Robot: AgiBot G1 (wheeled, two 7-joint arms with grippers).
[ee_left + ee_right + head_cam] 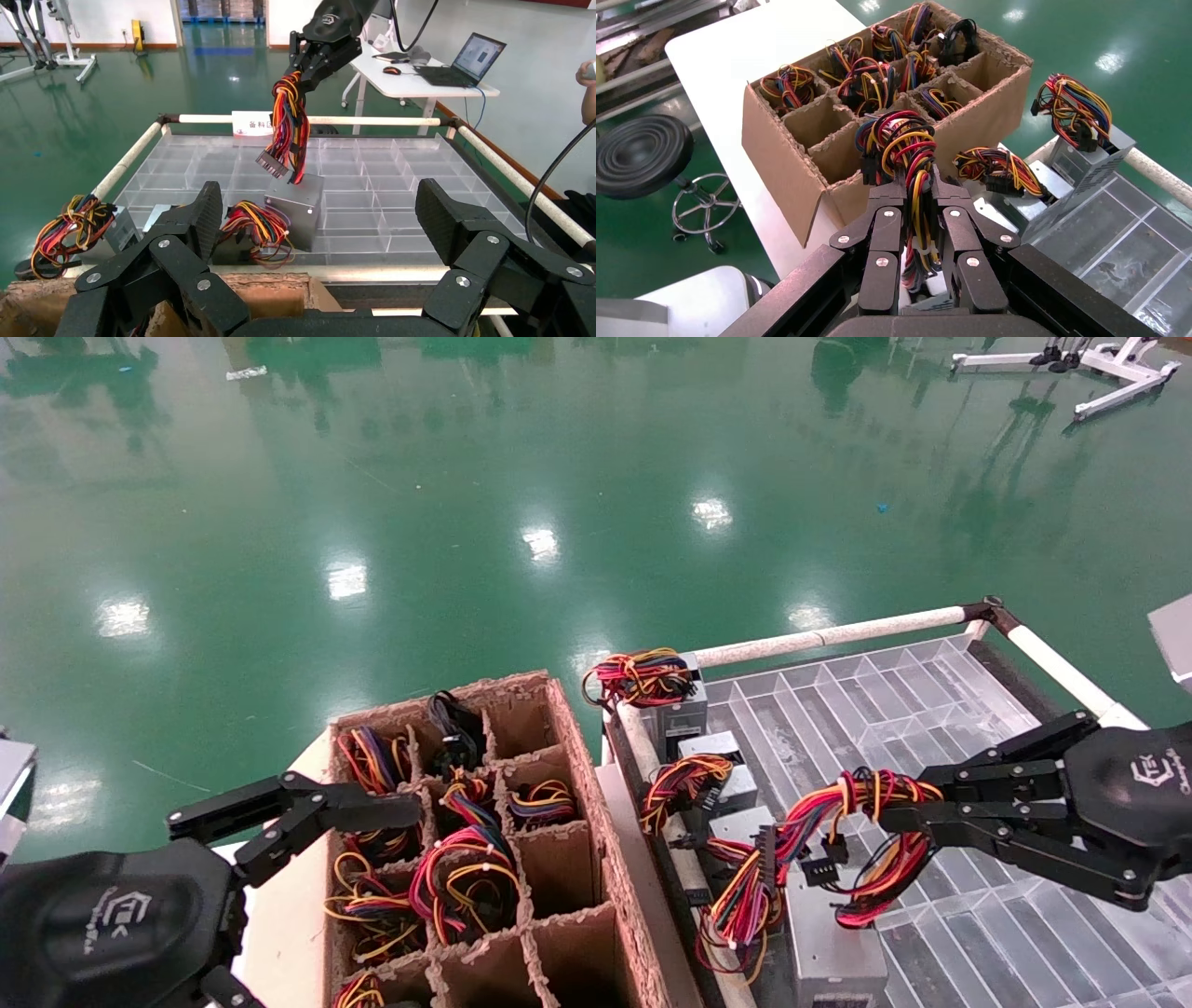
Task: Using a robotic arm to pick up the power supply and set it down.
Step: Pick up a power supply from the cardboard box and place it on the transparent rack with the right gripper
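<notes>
One gripper, the right [894,803], is clamped on the wire bundle [861,822], so the power supply [296,209] hangs below it over the clear tray [931,700]; the left gripper [400,808] gapes wide, idle.

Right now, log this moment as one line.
right hand: shut on wire bundle | power supply: hanging over clear tray | left hand: open, over cardboard box

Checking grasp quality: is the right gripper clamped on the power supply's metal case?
No. The right gripper is shut on the wire bundle, and the power supply hangs below it.
</notes>
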